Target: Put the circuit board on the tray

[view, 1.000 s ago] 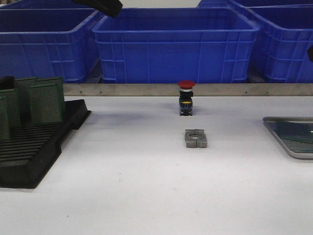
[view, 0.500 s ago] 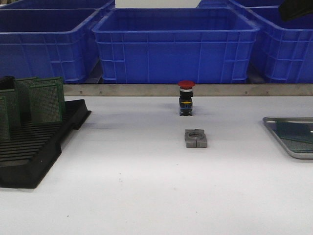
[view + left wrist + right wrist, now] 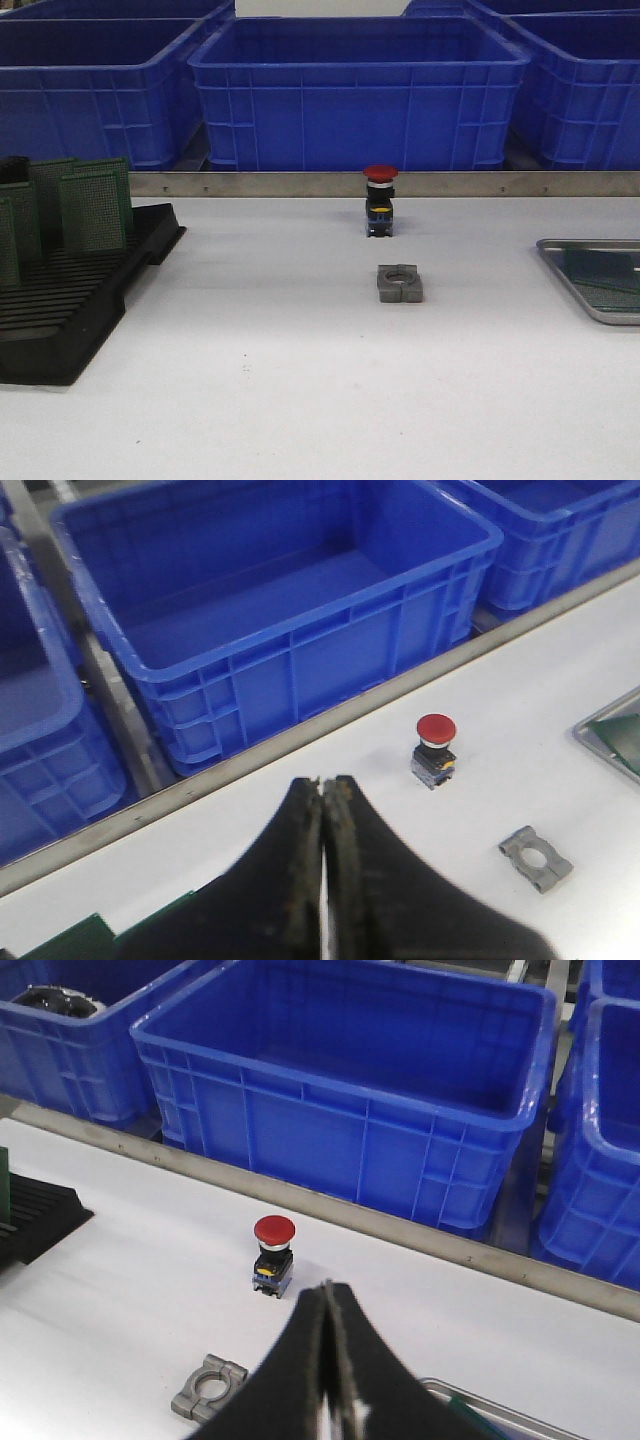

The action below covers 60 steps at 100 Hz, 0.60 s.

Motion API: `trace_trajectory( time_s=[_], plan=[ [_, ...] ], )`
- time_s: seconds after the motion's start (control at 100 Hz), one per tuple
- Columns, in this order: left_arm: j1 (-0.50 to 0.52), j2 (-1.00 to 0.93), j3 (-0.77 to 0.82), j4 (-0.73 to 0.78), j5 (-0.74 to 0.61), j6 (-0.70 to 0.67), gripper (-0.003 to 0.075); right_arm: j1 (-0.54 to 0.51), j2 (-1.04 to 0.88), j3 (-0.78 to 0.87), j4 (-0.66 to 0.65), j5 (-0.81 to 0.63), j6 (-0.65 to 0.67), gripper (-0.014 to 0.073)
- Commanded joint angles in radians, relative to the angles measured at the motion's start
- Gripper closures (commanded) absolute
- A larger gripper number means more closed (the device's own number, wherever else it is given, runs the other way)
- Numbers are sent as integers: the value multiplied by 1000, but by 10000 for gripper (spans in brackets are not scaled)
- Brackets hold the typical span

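The silver-grey tray lies at the table's right edge, cut off by the frame. A green circuit board lies flat in it. Several more green boards stand in the black slotted rack at the left. Neither gripper shows in the front view. In the left wrist view my left gripper is shut and empty, high above the table; the tray's rim shows at the edge. In the right wrist view my right gripper is shut and empty, above the tray's rim.
A red push button stands mid-table by the metal rail. A grey metal clamp lies in front of it. Large blue bins line the back behind the rail.
Both arms have left the front view: the left arm was at the top left a second ago, and the right arm was at the top right half a second ago.
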Motion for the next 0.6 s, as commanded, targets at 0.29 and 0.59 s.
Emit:
trace_trajectory(
  time_s=[0.29, 0.59],
  plan=[
    [-96, -445, 410, -41, -360, -3, 741, 1, -386, 153, 14, -18, -1, 655],
    [-95, -756, 666, -41, -367, -3, 741, 0, -599, 263, 14, 24, -1, 655]
  ],
)
